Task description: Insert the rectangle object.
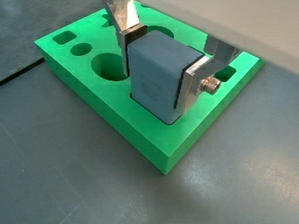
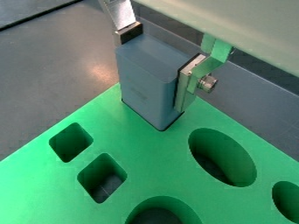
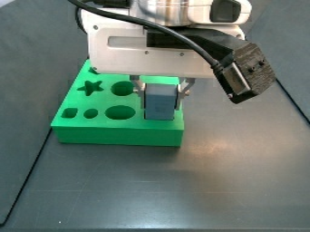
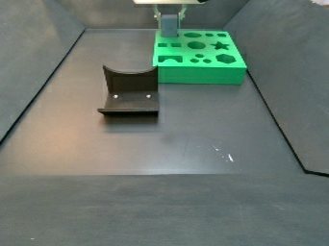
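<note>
The rectangle object (image 1: 158, 74) is a plain grey-blue block standing upright with its lower end in a rectangular slot at one corner of the green board (image 1: 128, 131). It shows in both wrist views (image 2: 146, 83) and both side views (image 3: 158, 102). My gripper (image 1: 163, 63) is shut on the block, one silver finger against each narrow side near its top. The gripper also shows in the other views (image 2: 160, 57) (image 3: 159, 89) (image 4: 168, 17), directly above the board (image 3: 109, 129) (image 4: 199, 60).
The board has other holes: a large round one (image 2: 222, 157), two small square ones (image 2: 70, 140), and a star (image 3: 91, 88). The dark fixture (image 4: 129, 91) stands on the dark floor, left of and nearer than the board.
</note>
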Robot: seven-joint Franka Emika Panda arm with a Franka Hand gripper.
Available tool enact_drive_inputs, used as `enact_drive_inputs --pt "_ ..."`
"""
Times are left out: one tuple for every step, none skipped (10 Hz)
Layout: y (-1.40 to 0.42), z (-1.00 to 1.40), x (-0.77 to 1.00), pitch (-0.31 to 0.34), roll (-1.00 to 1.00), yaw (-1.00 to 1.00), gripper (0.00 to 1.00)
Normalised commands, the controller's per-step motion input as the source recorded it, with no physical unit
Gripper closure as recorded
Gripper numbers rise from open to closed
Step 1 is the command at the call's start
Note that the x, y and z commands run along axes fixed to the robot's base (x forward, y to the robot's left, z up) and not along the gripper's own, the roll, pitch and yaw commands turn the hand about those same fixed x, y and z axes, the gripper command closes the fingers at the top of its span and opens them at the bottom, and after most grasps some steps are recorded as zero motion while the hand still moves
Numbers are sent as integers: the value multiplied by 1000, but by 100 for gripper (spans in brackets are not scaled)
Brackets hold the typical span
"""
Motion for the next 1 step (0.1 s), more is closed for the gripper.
enact_drive_inputs --pt "0 0 0 0 0 0 100"
